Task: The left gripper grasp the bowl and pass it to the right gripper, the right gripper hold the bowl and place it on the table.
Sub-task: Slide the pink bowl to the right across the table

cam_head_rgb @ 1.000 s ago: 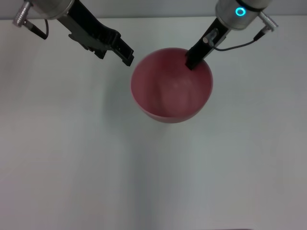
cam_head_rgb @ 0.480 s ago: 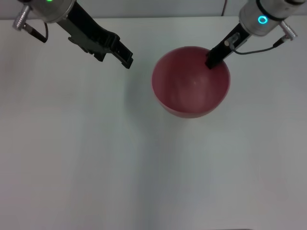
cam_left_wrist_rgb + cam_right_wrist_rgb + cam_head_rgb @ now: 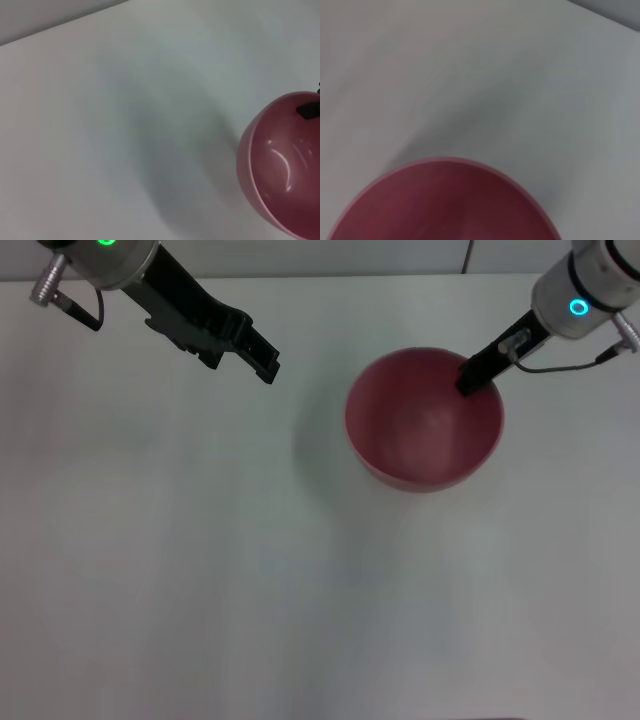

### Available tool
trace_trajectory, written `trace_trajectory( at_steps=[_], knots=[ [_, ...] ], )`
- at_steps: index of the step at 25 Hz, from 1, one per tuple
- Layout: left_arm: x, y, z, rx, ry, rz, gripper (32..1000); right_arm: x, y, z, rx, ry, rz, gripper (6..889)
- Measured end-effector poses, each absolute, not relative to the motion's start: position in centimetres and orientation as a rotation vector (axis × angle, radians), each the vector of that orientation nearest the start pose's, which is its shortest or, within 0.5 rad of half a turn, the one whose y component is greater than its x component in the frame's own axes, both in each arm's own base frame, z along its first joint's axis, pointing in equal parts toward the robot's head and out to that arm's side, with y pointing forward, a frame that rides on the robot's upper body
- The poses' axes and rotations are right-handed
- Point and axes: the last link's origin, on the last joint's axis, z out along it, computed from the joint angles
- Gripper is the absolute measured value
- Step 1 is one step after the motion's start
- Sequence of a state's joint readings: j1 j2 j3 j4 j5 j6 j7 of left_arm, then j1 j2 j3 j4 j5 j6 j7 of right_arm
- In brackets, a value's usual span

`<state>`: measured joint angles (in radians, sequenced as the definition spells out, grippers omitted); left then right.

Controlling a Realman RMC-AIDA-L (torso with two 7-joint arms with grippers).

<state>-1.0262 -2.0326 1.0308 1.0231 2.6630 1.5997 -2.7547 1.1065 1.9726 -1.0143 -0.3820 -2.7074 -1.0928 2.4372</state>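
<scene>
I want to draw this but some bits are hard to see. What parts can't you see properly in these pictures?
- Head view: the slim black right gripper grips the rim of the round pink-red plastic bowl; one fingertip is hidden behind the bowl's wall.
- Head view: whether the bowl touches the white table cannot be told from above.
- Left wrist view: the bowl is cut off by the picture edge.
- Right wrist view: only the bowl's rim shows; no fingers.
- The black left gripper is clear.

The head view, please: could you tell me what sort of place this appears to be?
Probably a robot test bench: a plain white table carries nothing but a pink-red bowl, held at its rim by the right claw, the left claw apart.
</scene>
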Motion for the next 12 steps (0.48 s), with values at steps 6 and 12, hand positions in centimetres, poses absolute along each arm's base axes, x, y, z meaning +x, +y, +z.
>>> trace_trajectory(
  at_steps=[6,12],
  knots=[
    [-11.1,42.7,2.9,-2.457,-1.239,0.302,789,21.9,44.6,-1.9,-2.406,1.139,-0.424,35],
    [-11.1,42.7,2.9,-2.457,-1.238,0.303,789,23.3,44.3,-1.5,-2.382,1.172,-0.398,36]
  ],
)
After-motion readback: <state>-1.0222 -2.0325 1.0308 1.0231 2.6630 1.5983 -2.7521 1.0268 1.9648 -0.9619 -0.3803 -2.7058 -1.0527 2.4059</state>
